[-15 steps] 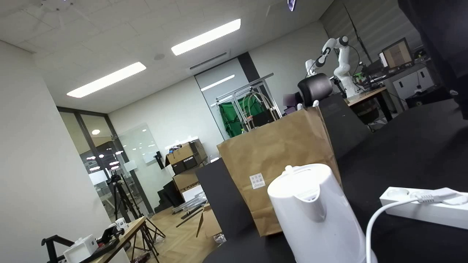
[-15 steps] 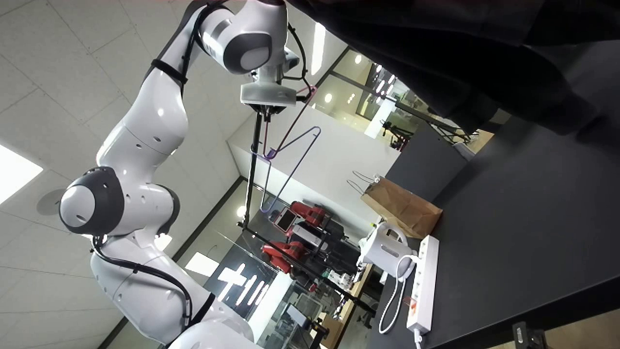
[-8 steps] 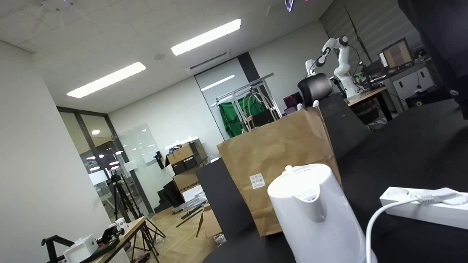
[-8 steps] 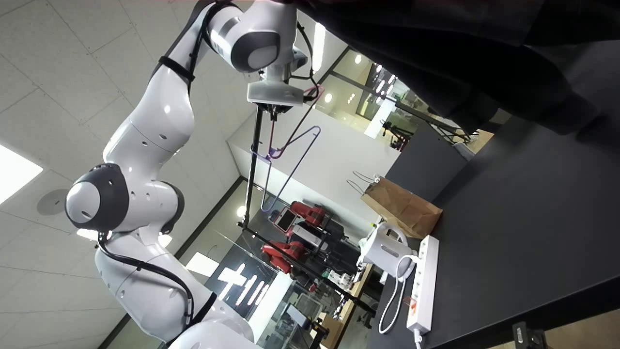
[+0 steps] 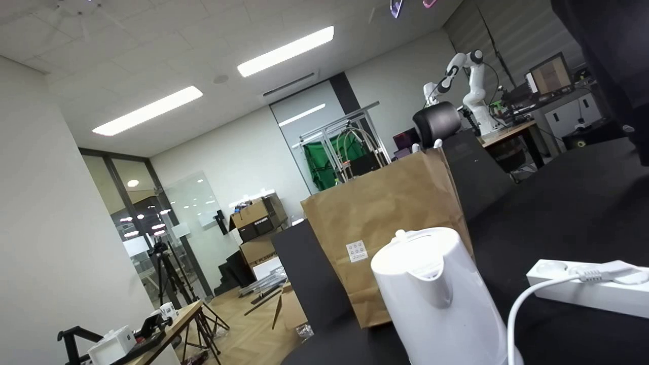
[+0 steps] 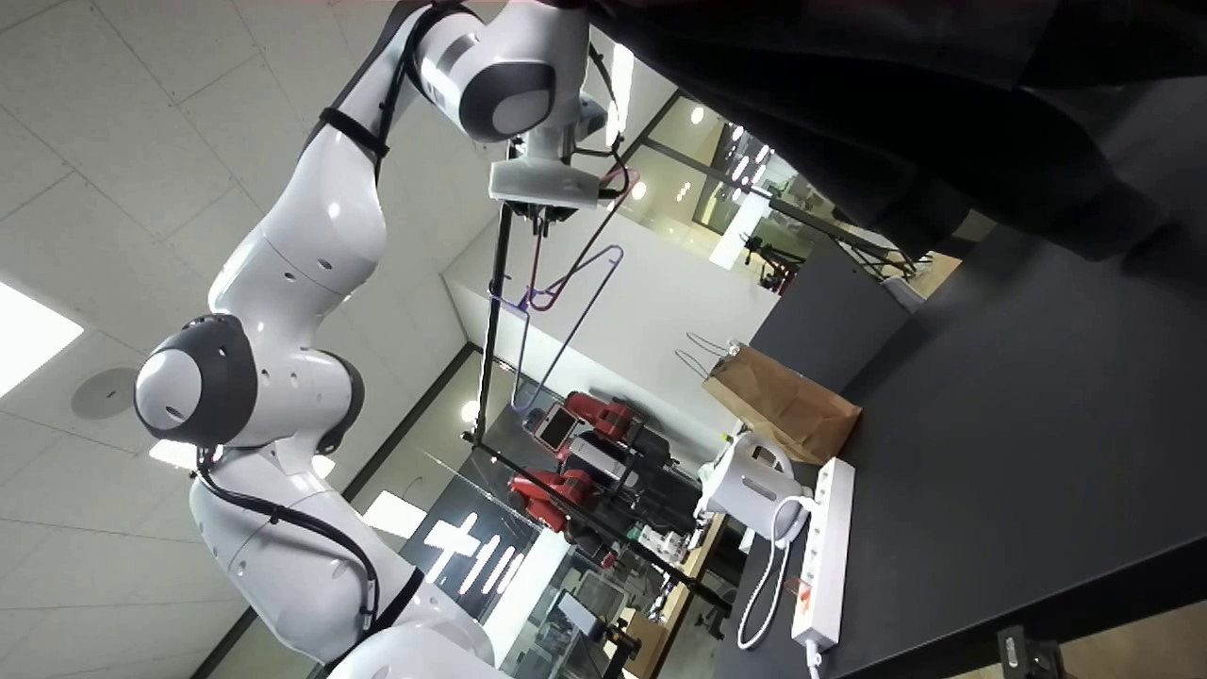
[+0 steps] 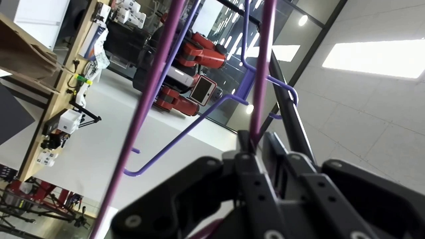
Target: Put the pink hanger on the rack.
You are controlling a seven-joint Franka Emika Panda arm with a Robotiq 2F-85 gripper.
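I hold the pink hanger (image 7: 261,69) just beside the rack (image 7: 298,132), jaws drawn close on its side, so the carry looks done, though I can't see whether it's hooked, and release remains.

The Franka arm (image 6: 294,255) has its end effector (image 6: 540,226) at the pink hanger (image 6: 598,235), near a purple hanger (image 6: 572,332) hooked on the black rack pole (image 6: 486,377). A paper bag (image 6: 783,401), white electric kettle (image 6: 750,492) and power strip (image 6: 826,552) rest on the counter (image 6: 1000,396).
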